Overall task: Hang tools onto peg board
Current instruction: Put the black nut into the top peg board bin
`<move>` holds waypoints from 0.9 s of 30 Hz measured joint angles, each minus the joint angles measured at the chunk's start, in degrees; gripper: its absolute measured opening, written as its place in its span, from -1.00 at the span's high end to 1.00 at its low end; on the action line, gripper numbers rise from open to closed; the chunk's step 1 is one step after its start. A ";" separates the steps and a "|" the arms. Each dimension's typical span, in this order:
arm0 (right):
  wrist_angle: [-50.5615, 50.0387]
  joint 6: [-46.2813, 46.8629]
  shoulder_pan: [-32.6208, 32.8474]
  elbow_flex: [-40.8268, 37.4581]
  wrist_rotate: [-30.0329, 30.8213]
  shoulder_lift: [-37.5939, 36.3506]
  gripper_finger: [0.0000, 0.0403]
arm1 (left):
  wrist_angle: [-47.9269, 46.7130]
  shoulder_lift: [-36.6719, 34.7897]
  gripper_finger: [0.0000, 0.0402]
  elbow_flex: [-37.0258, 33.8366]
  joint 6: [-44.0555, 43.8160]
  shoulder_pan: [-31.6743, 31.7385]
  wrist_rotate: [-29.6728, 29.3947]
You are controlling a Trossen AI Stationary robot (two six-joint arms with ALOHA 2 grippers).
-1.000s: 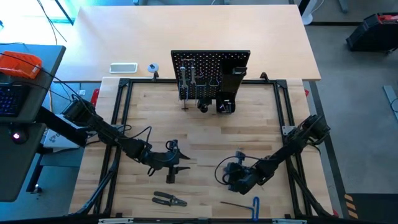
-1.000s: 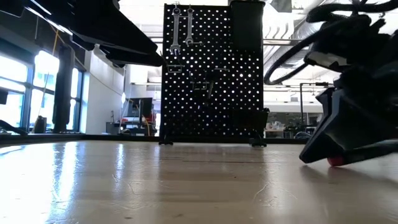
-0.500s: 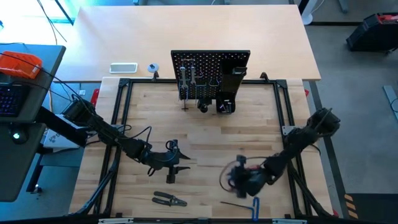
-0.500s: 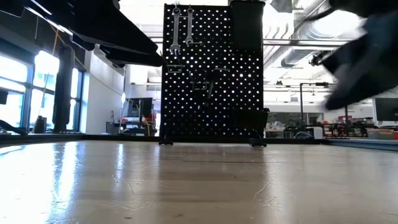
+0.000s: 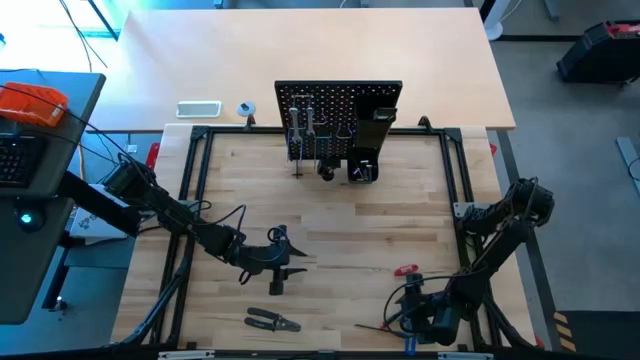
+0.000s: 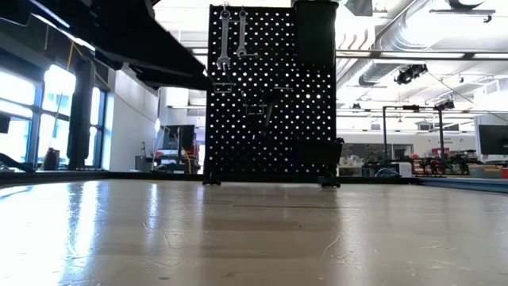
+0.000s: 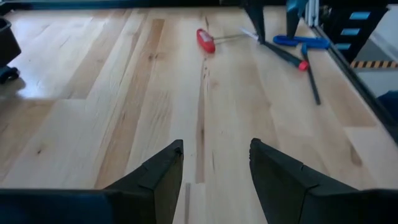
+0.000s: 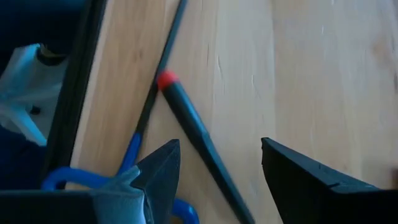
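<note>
The peg board [image 5: 338,120] [image 6: 270,91] stands upright at the far middle, with two silver wrenches [image 6: 232,36] hanging from hooks and a black box holder [image 6: 315,32]. My right gripper [image 5: 428,318] [image 8: 219,144] hovers open near the front edge. Its fingers stand either side of a black rod with a red end [image 8: 186,118], beside the blue-handled hex key [image 8: 127,155] [image 5: 395,325]. A red-handled tool [image 5: 405,270] [image 7: 205,40] lies flat on the table. My left gripper [image 5: 300,262] [image 7: 216,144] waits open at left centre, nothing between its fingers.
Black-handled pliers [image 5: 272,320] lie near the front edge, left of centre. The table's black frame rail [image 8: 74,106] runs close beside the hex key. Bare wood [image 5: 340,220] stretches between the grippers and the peg board.
My right gripper has opened and swung toward the near right corner, rising a little and tipping further down. It has left the red-handled tool lying on the table and has gone out of the low view.
</note>
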 joint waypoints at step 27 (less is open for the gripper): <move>-0.59 -5.32 -2.46 0.33 -1.16 6.19 0.87 | 4.02 1.35 0.14 0.00 0.39 1.05 -0.03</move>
